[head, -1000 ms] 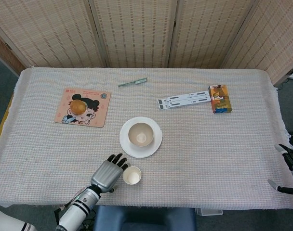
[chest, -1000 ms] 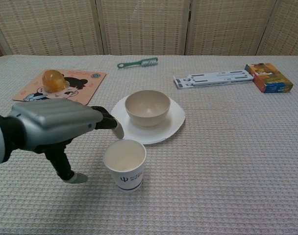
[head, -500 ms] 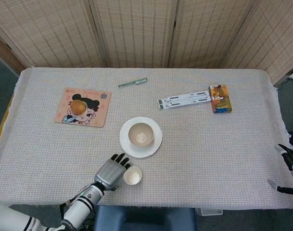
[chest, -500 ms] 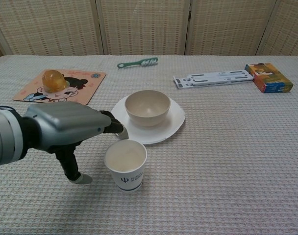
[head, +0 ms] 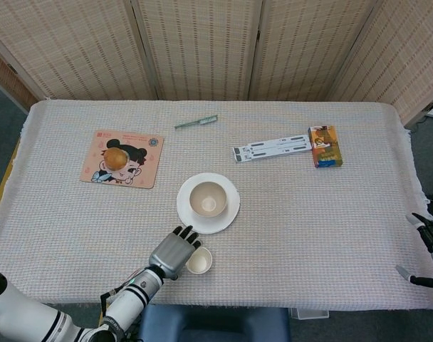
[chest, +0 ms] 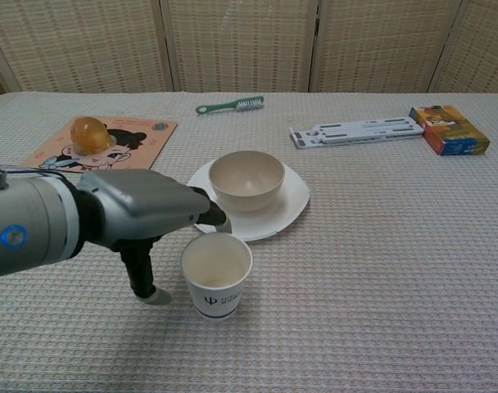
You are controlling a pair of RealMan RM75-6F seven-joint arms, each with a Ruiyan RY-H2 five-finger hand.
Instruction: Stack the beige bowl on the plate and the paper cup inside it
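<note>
The paper cup [chest: 217,276] stands upright on the desk [chest: 380,246], just in front of the plate [chest: 286,201], and the beige bowl [chest: 246,179] already sits on that plate, so we judge the step in hand to be taking hold of the cup. Our left hand [chest: 147,217] is beside the cup on its left. The thumb hangs down to the cloth near the cup's left wall, and the dark fingers [chest: 210,214] reach over towards the far rim. The hand is spread and holds nothing; whether it touches the rim we cannot tell.

To do this well, we should close gently on the cup's wall, thumb on one side and fingers on the other, since a paper cup likely crushes or tips under a hard squeeze. We should grip below the rim, lift straight up, clear the bowl's edge, then lower the cup upright into its middle.

Our right hand [head: 429,249] is held up above the desk's far right edge, well apart, and seems empty.
</note>
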